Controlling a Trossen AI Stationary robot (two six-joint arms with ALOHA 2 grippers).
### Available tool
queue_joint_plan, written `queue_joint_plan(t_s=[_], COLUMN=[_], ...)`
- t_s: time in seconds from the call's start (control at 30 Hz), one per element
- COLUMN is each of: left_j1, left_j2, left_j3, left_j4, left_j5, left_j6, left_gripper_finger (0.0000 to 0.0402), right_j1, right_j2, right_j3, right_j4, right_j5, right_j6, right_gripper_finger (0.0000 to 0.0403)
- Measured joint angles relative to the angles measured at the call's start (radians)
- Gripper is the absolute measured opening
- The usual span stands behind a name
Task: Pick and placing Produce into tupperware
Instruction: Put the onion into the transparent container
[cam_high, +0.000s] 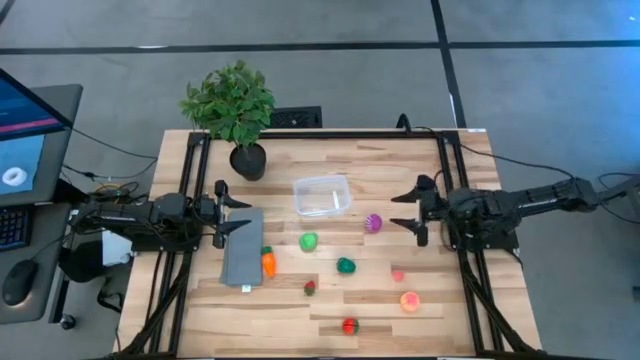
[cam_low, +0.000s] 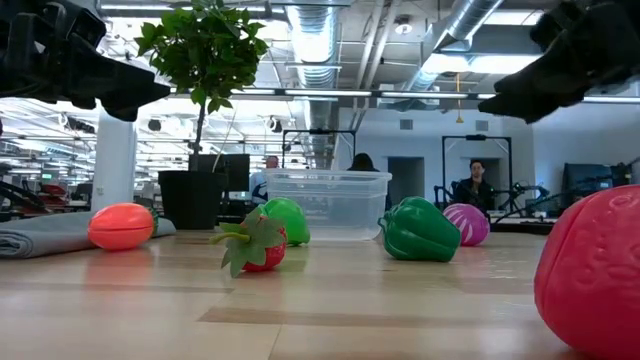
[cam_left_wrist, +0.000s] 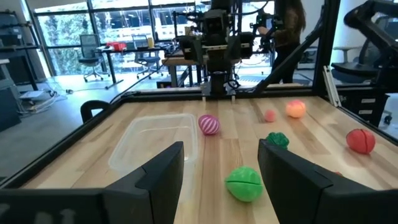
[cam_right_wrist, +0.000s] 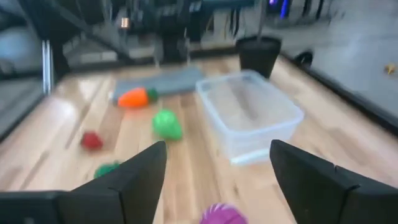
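Observation:
The clear tupperware (cam_high: 322, 196) stands empty on the table's far middle. Toy produce lies on the wood around it: a purple piece (cam_high: 373, 223), a light green one (cam_high: 308, 241), a dark green one (cam_high: 346, 265), an orange carrot (cam_high: 268, 262), a small red strawberry (cam_high: 310, 288), a pink one (cam_high: 398, 275), a peach one (cam_high: 409, 301) and a red one (cam_high: 349, 326). My left gripper (cam_high: 232, 210) is open above the table's left side, over the grey slab (cam_high: 243, 259). My right gripper (cam_high: 410, 209) is open at the right, near the purple piece. Both are empty.
A potted leafy plant (cam_high: 235, 110) stands at the far left of the table, left of the tub. The grey slab lies at the left with the carrot against its right edge. Black frame rails (cam_high: 455, 190) run along both sides. Bare wood lies between the pieces.

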Motion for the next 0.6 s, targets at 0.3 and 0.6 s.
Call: queue_joint_plan(t_s=[0.3, 0.6], left_j1=[0.000, 0.000], left_j2=[0.000, 0.000], left_j3=[0.000, 0.000], left_j4=[0.000, 0.000], left_j5=[-0.002, -0.002], left_j6=[0.009, -0.002], left_gripper_finger=[0.0197, 0.0197], right_j1=[0.058, 0.053], right_j2=[0.403, 0.651], right_j3=[0.337, 0.557], right_j4=[-0.227, -0.256], right_j5=[-0.004, 0.000], right_j6=[0.079, -0.002], right_gripper_finger=[0.0302, 0.0301])
